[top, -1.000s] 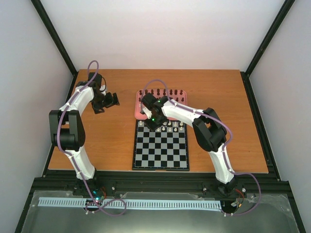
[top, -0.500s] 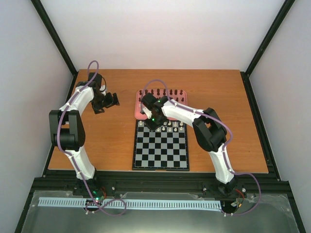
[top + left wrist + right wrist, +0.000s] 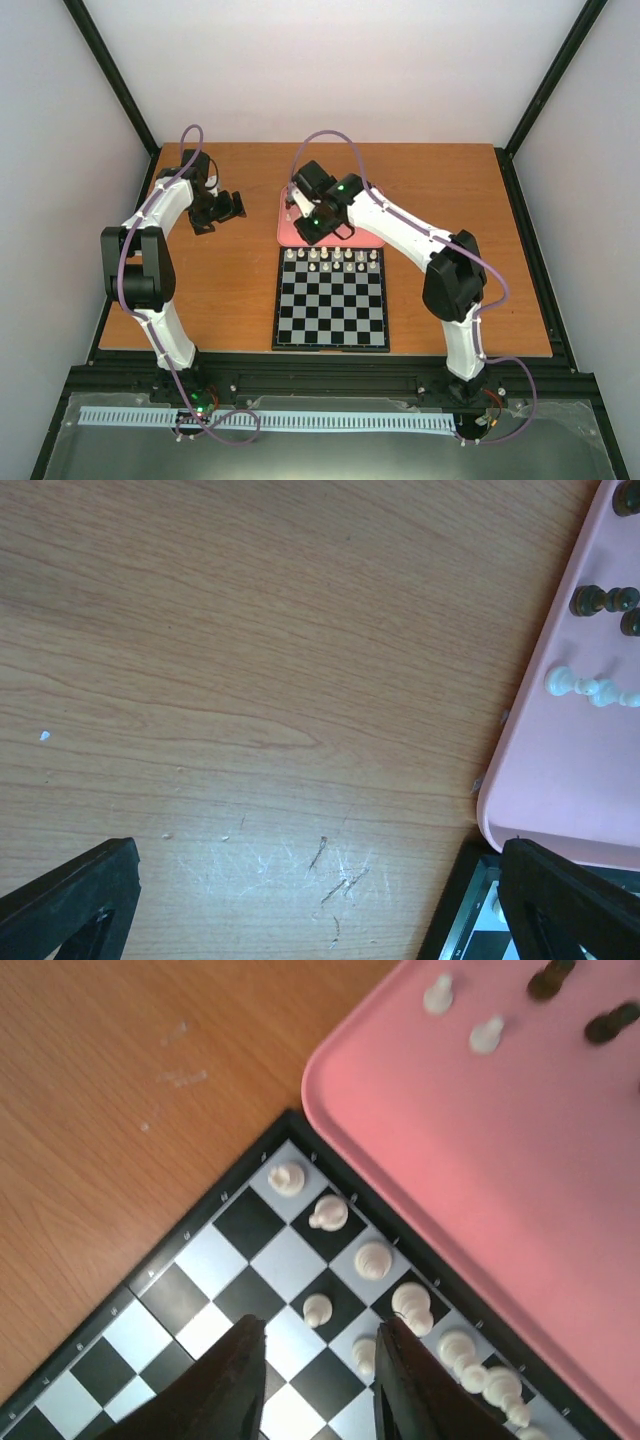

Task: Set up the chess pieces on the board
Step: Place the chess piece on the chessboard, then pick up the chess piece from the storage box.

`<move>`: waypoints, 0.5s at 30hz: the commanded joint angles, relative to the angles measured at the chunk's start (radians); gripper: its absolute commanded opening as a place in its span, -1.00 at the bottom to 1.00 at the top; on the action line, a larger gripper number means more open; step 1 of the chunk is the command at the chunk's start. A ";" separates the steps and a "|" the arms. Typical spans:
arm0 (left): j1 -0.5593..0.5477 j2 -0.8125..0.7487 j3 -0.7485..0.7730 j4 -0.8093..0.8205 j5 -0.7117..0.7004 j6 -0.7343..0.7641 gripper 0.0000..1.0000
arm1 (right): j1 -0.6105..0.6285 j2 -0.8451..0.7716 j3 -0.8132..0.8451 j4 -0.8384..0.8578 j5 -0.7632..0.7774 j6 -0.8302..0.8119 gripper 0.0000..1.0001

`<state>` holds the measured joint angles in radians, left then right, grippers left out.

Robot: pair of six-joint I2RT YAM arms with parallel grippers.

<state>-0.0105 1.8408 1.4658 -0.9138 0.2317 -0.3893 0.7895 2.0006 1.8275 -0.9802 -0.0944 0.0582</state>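
Top external shows us the board flat on the wood-grain worktop, its far edge touching the pink tray. Cream chess pieces line the board's far rows. The right arm reaches over the tray and covers most of it, with the right end effector above the tray's left part. Right wrist gives us what that arm hides: the tray's smooth, rounded corner carrying two cream and two dark pieces, and the board's black-bordered corner. There its black fingers stand partly apart, gripping nothing. Left wrist shows us the left end effector spread wide over scratched bare wood, empty, to the left of the tray.
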 commanded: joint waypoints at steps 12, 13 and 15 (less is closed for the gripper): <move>-0.003 -0.043 0.007 0.006 0.013 -0.007 1.00 | -0.107 0.419 0.501 0.037 0.031 0.061 -0.24; -0.002 -0.043 0.006 0.007 0.014 -0.007 1.00 | -0.107 0.430 0.502 0.050 0.031 0.057 -0.24; -0.002 -0.041 0.006 0.007 0.014 -0.008 1.00 | -0.112 0.451 0.502 0.073 0.030 0.056 -0.24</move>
<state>-0.0105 1.8297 1.4658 -0.9134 0.2337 -0.3893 0.6731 2.4226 2.2902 -0.9489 -0.0669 0.1024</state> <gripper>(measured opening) 0.998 0.379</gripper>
